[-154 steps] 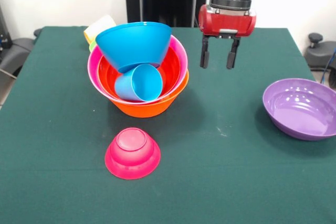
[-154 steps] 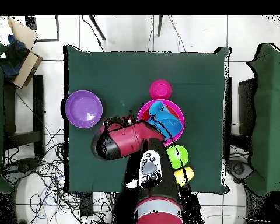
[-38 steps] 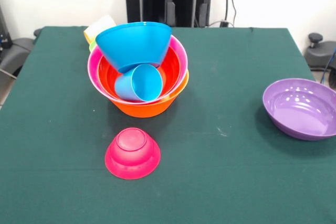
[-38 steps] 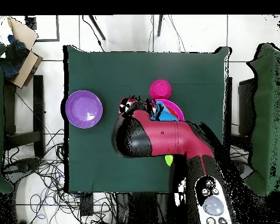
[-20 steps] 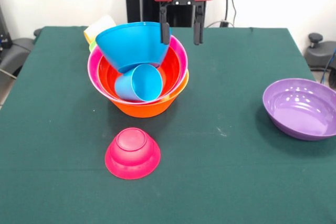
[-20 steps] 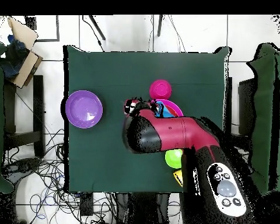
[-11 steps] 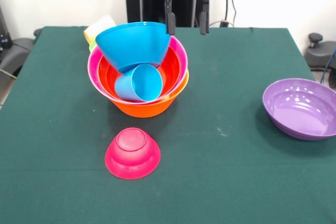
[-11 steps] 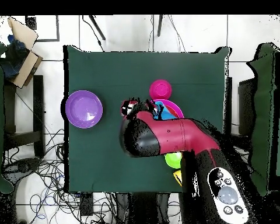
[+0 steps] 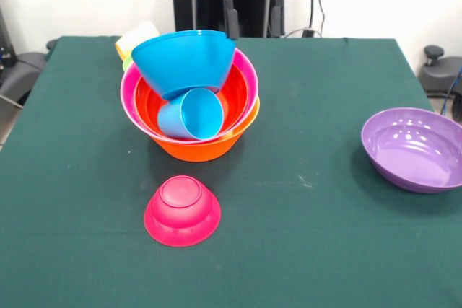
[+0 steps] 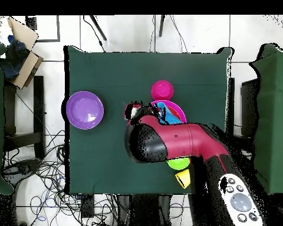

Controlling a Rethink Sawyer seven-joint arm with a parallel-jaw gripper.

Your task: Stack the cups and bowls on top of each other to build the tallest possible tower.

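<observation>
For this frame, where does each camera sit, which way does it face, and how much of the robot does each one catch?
Front view: across the table, facing the pedestal; only the gripper shows, jaws apart at the top edge.
Overhead view: above, looking straight down, base at the bottom; the red arm covers most of the tower.
Shared: the purple bowl and magenta bowl, on opposite sides.

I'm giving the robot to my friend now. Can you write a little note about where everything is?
Claw: open, empty, high above the edge of the pile.
Done: large glossy orange plastic bowl at the bottom, large pink bowl and red-orange bowl nested inside.
Wonky: medium blue bowl sits tilted on top; light blue plastic cup lies on its side inside.
Loose: small magenta bowl upside down in front, purple bowl upright off to the side, yellow-orange cup and green bowl behind the pile.
Left: straighten those two, then add the loose ones.
</observation>
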